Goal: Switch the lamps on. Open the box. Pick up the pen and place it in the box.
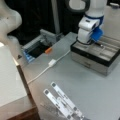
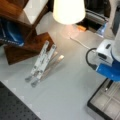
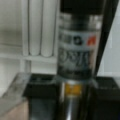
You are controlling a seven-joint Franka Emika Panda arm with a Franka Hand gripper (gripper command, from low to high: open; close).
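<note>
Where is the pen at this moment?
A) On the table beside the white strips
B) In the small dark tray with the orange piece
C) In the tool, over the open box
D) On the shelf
C: in the wrist view the pen stands between the tool's fingers, and in a front view the tool hangs over the open box.

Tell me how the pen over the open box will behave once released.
The pen looks rigid, round and glossy, so probably slippery and apt to roll. The box has pale compartments that should stop it. It sits at the tool.
</note>
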